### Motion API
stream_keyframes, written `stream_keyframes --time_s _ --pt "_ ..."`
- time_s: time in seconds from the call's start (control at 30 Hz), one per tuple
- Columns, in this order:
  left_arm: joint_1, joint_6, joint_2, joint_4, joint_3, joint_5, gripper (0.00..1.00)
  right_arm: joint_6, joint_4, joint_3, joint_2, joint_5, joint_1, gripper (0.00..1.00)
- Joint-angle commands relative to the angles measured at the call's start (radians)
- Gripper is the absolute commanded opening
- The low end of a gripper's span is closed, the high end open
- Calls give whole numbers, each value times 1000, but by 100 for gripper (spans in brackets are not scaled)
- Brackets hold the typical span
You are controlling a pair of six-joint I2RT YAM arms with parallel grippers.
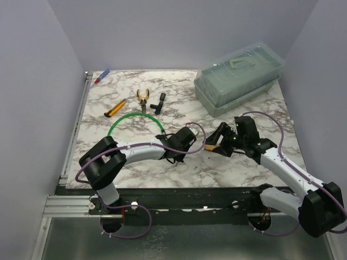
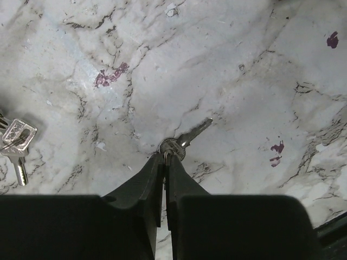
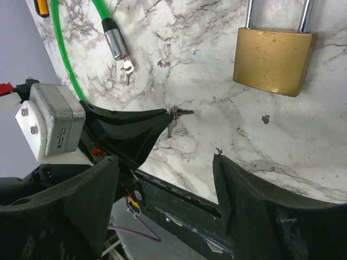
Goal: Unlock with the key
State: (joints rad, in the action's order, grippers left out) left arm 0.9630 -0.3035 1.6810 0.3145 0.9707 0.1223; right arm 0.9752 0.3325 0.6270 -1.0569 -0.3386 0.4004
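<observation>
Pinching the key [image 2: 191, 134] by its round head, the left gripper [image 2: 167, 158] is closed on it near the middle of the tabletop [image 1: 217, 169], a little toward the near edge.

From where I stand the hold looks thin: only the fingertips catch the head's rim and the blade sticks out at a slant, so a knock against metal could swivel it or pop it loose. Whether the blade rests on the marble I cannot tell. The brass padlock [image 3: 274, 59] lies flat just beside it, toward the right edge. The right gripper [image 3: 162, 160] has its fingers spread wide with nothing between them. Unheld, the lock would likely skate away from a push instead of taking the key, and its keyhole is not visible. Spare keys [image 3: 128, 67] on the green cord [image 3: 65, 59] lie near, toward the far-left corner, where a sweeping arm could drag them.
</observation>
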Motion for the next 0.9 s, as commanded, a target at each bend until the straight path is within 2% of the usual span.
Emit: stream_keyframes --time_s 0.0,0.43,0.63,0.73,0.87 --pt "-4 -22 -49 -14 -24 -39 9 -10 -28 -10 -14 -26 6 75" --pt "-4 -47 -58 -32 -39 -43 7 -12 -50 -23 -35 -38 7 74" --pt "-4 -80 -67 -59 -49 -60 0 -5 -59 -30 -37 -44 7 74" --pt "-4 -94 -78 -80 -67 -70 0 58 -121 -79 -41 -80 11 73" --pt "-4 -110 -84 -107 -96 -80 0 230 -246 -169 -65 -100 53 72"
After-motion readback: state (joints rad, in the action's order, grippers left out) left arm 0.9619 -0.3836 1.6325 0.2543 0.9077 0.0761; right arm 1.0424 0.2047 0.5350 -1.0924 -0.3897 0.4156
